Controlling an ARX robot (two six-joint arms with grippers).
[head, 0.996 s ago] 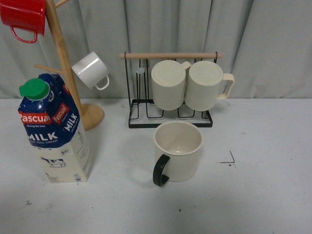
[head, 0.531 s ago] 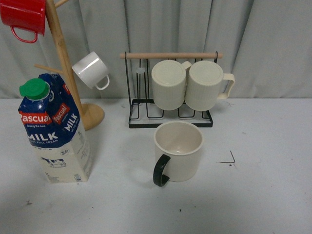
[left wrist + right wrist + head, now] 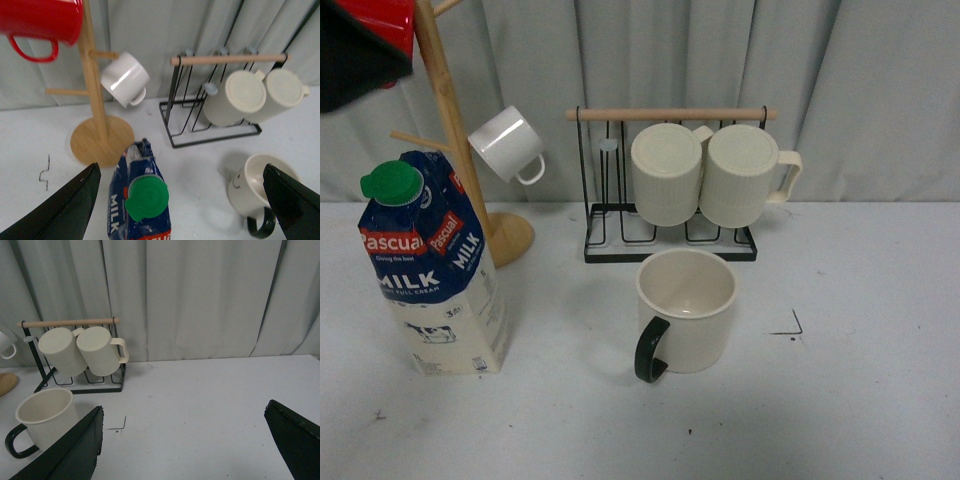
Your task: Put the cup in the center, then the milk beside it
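Note:
The cup (image 3: 685, 310), a wide cream mug with a black loop handle, stands upright on the white table in front of the wire rack, handle toward me. Its smiley face shows in the left wrist view (image 3: 252, 192). The milk (image 3: 430, 270) stands upright at the left, blue top, green cap. My left gripper (image 3: 181, 166) hovers open above the milk's cap (image 3: 146, 199), the cup near its one finger (image 3: 292, 202). My right gripper (image 3: 185, 406) is open over bare table, well to the right of the cup (image 3: 45, 417). Neither gripper holds anything.
A wooden mug tree (image 3: 455, 140) stands behind the milk with a red mug (image 3: 40, 20) and a small white mug (image 3: 505, 145). The black wire rack (image 3: 670, 245) holds two ribbed cream mugs (image 3: 665, 175). A small corner mark (image 3: 790, 325) lies right of the cup.
A black part of my left arm has come into the front view's top left corner, covering most of the red mug. Cup and milk have not moved.

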